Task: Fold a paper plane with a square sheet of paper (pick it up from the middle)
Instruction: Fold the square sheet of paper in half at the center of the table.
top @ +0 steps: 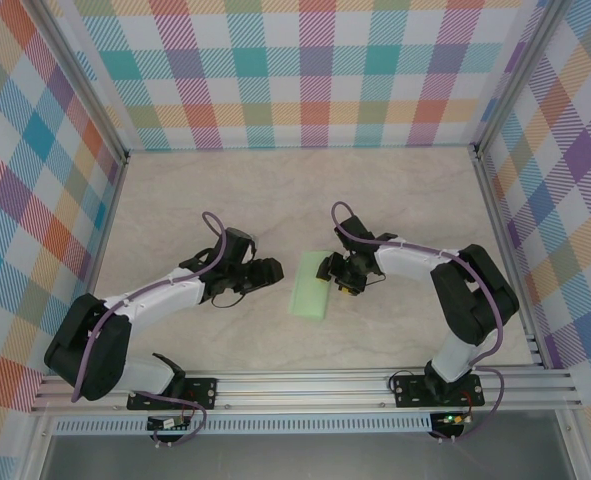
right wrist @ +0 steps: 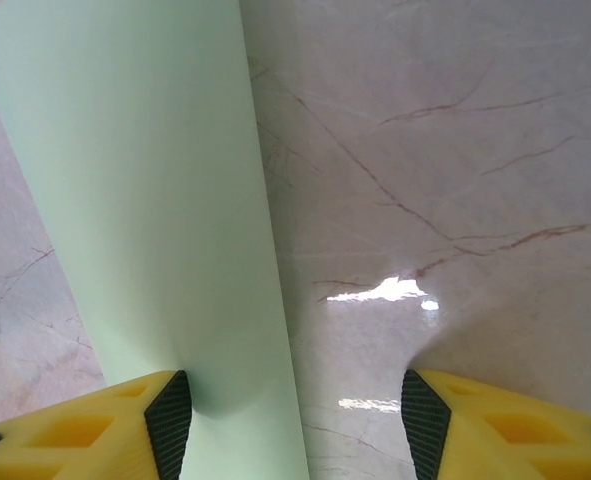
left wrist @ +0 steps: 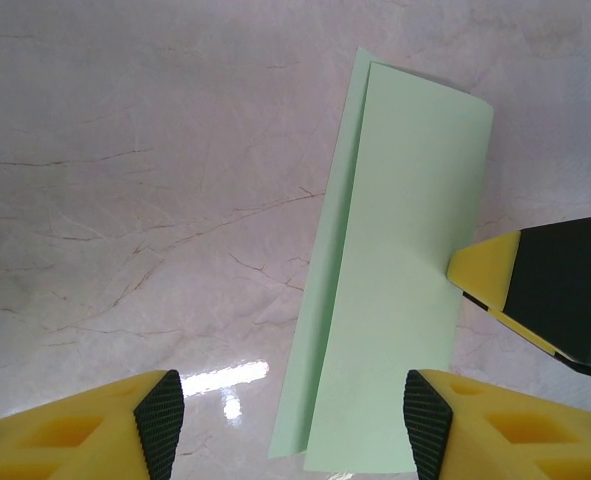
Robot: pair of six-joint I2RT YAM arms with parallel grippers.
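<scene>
- Marbled beige table [top: 205,200] forms the floor of a booth, with pastel checked walls [top: 315,60] around it and an aluminium rail [top: 305,382] across the bottom of the top view.
- We see the sheet of paper [top: 310,288] just below the centre of that view. It lies flat on the table, folded into a long narrow strip, between the two grippers.
- From the left wrist, the sheet [left wrist: 395,270] runs from the upper middle down to the bottom edge. One layer lies over another, and a thin band of the lower layer shows along its left side.
- The left gripper [top: 271,270] sits just left of the strip. In its own camera [left wrist: 290,415] the jaws stand well apart and clamp nothing. The strip's lower end lies in the gap, close to the right-hand finger.
- The right gripper [top: 332,270] is at the strip's right edge, and one of its fingertips [left wrist: 495,270] meets that edge in the left wrist view.
- From the right wrist [right wrist: 290,415], the jaws are likewise apart with nothing held. The sheet [right wrist: 145,200] fills the left half of the frame, and the left-hand finger [right wrist: 165,420] is over it. We cannot tell whether it presses down.
</scene>
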